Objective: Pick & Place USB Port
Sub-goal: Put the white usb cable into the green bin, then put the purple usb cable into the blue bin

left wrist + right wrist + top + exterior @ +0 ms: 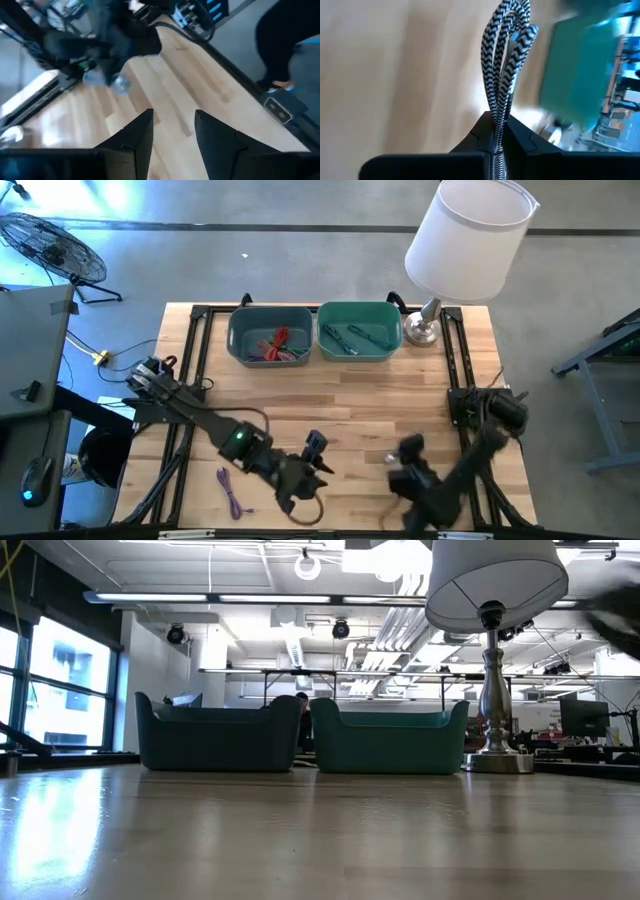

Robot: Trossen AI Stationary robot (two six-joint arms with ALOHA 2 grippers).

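- R gripper [497,131] at table's near edge, approx 5 o'clock from table centre; jaws pinched tight on a black/white braided USB cable [505,65]. Cable loops bunch up past the fingertips, so the grip is on a folded bundle, not 1 strand.
- Can't make out the cable in the high view; R arm [440,485] covers it. The bundle is off the wood.
- L gripper [300,485] near the front edge at approx 7 o'clock, fingers [135,137] apart, nothing between them, bare table [170,95] below. It's moving.
- Purple cable [232,492] lies loose on the wood at 9 o'clock of L gripper, well apart from both bins.
- 2 bins at the far edge: grey-blue bin [268,335] at 11 o'clock w/ red + other cables in it, teal bin [360,330] at 12 o'clock w/ dark cables. Lamp [465,240] just beside the teal bin at 1 o'clock.
- Step in hand, my read: carry to a bin, prob. the teal 1, which shows ahead in R wrist view.
- Doing it well: keep it lifted so dangling ends clear the table; keep jaws tight, braided loops may slip. Approach from the side away from the lamp base. Release only once the whole bundle hangs inside the rim, else a tail may drape over the wall.
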